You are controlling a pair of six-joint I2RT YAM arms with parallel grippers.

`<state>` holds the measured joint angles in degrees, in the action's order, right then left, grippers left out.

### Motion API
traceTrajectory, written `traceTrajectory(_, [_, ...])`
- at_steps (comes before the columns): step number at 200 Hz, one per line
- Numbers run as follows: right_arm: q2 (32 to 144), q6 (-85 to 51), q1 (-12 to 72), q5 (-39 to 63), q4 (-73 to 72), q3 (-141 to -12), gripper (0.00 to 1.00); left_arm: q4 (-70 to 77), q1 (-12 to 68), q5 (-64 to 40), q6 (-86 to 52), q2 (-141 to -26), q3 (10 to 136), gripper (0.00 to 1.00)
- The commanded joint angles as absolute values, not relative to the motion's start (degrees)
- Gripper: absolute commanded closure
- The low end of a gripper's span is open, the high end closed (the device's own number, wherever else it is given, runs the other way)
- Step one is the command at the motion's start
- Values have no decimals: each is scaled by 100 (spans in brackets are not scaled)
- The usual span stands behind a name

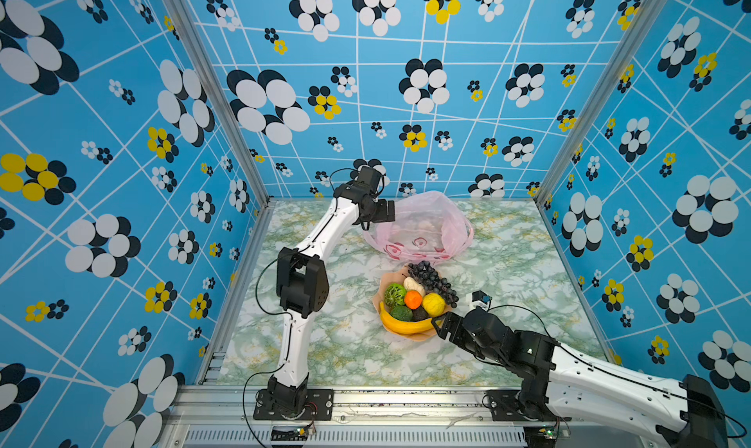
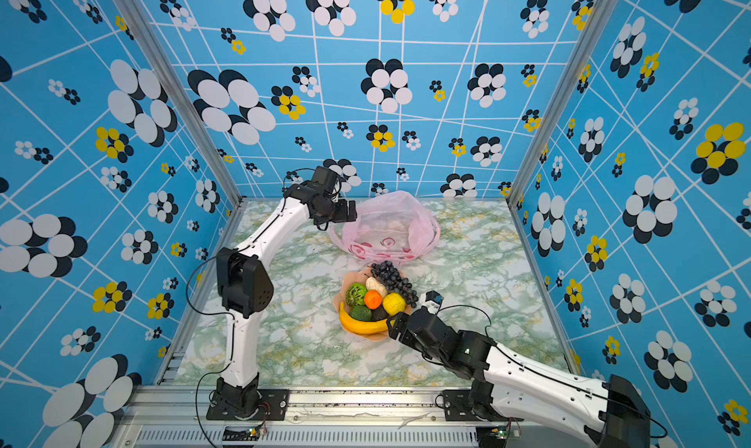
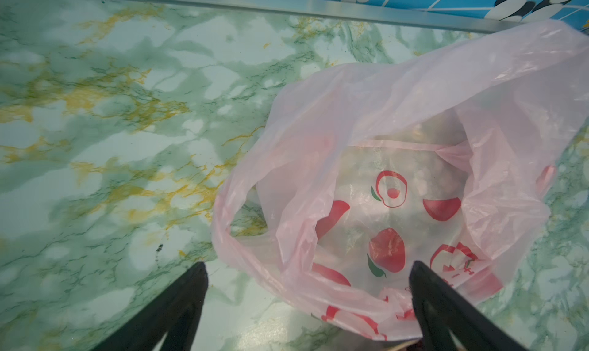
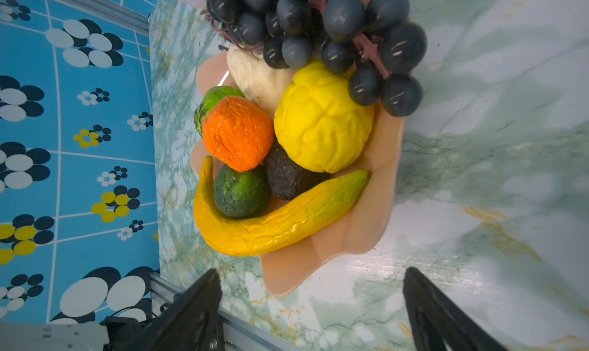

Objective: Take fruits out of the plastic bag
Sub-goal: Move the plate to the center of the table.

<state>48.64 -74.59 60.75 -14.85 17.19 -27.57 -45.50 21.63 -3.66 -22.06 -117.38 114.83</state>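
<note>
In both top views the peach plate (image 1: 410, 335) (image 2: 376, 337) carries the fruits (image 1: 413, 299): banana (image 1: 406, 324), lemon (image 1: 434, 303), orange, a bright green fruit, lime (image 1: 401, 312), avocado (image 1: 420, 314), a pale piece (image 1: 412, 284) and the grape bunch (image 1: 430, 279), which overhangs the rim. The plastic bag (image 1: 422, 226) lies slumped just beyond the plate on the grape side. The left gripper (image 1: 386, 211) hangs beside the bag on the side away from the plate. The right gripper (image 1: 438, 329) sits just beside the plate's banana edge.

In the left wrist view the left gripper (image 3: 307, 265) has its fingers spread wide, with nothing between them but the bag's mouth below. A faint brownish shape shows through the film deep inside, and I cannot tell whether it is a fruit.

In the right wrist view the right gripper (image 4: 312, 270) is also spread and empty, looking onto the piled plate (image 4: 360, 238).

The unloading looks nearly or fully done. If something remains, it would be best for the left gripper to pinch the upper film and lift it to hold the mouth open. The right gripper could then reach in low, taking only the fruit and no film, and steer clear of the plate so the pile is not knocked
</note>
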Motion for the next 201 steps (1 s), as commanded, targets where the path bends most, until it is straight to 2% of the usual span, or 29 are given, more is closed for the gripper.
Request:
traceTrajectory(1, [5020, -8154, 6260, -1978, 1471, -2640, 8, -3859, 2062, -274, -2431, -10690, 10394, 1])
traceTrajectory(29, [5301, -8553, 6407, -2063, 968, -2508, 7, -3090, 1928, -129, -2720, -9445, 8626, 1])
traceTrajectory(57, [5768, -8646, 6460, -2005, 264, -2478, 2, -2252, 1781, 46, -2927, -8222, 6888, 1])
traceTrajectory(94, [6540, -8905, 6460, -1857, -796, -2382, 1, -1789, 1537, 153, -3022, -7159, 5380, 1])
traceTrajectory(134, [7153, -8849, 6434, -1873, -1431, -2525, 3, -1561, 1202, 92, -2951, -6611, 4468, 1])
traceTrajectory(201, [7636, -8676, 6050, -1643, -2218, -2491, 7, -1345, 1012, 74, -2875, -6624, 4045, 1])
